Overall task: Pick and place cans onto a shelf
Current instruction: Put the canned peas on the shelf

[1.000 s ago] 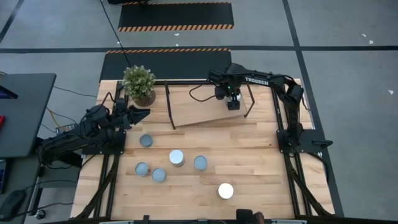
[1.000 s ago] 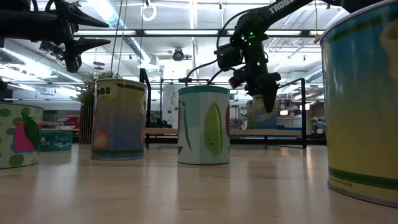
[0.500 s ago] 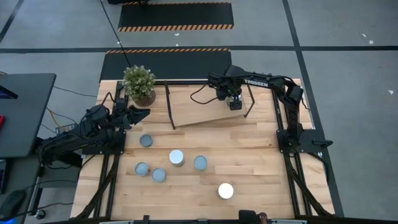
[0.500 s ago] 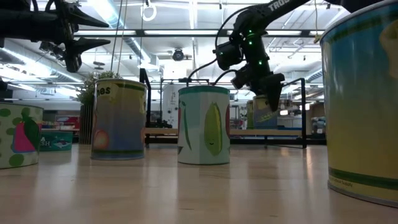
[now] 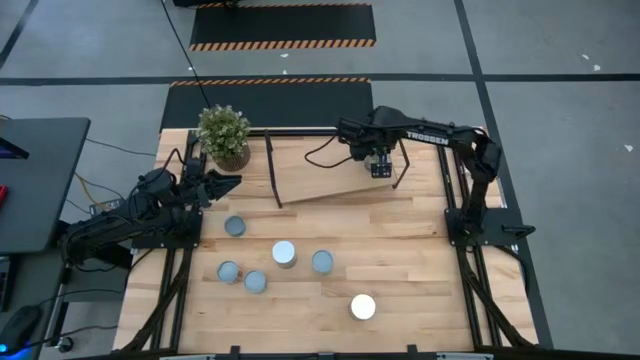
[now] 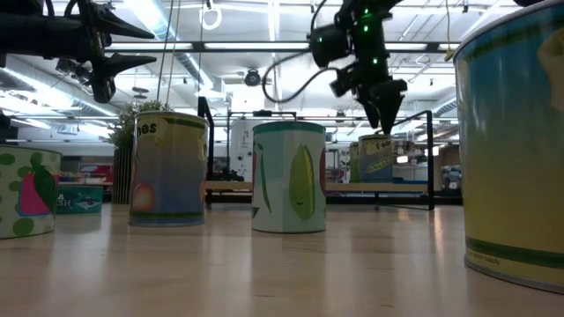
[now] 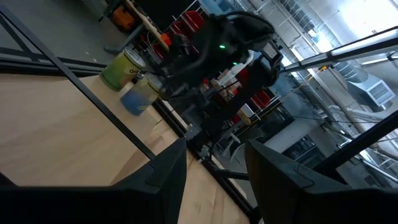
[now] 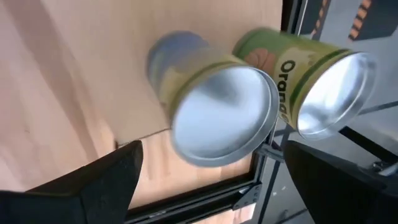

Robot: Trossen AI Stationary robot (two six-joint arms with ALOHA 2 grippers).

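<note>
The right gripper hangs over the right end of the shelf, fingers spread wide and holding nothing. Directly below it on the shelf stand 2 cans side by side, touching or nearly so: a blue-and-yellow one and a green one. On the table in front of the shelf stand 6 more cans, loosely grouped near the middle, 1 bright white top nearest the front edge. The left gripper waits above the table's left side, beside the plant, fingers partly apart and empty.
</note>
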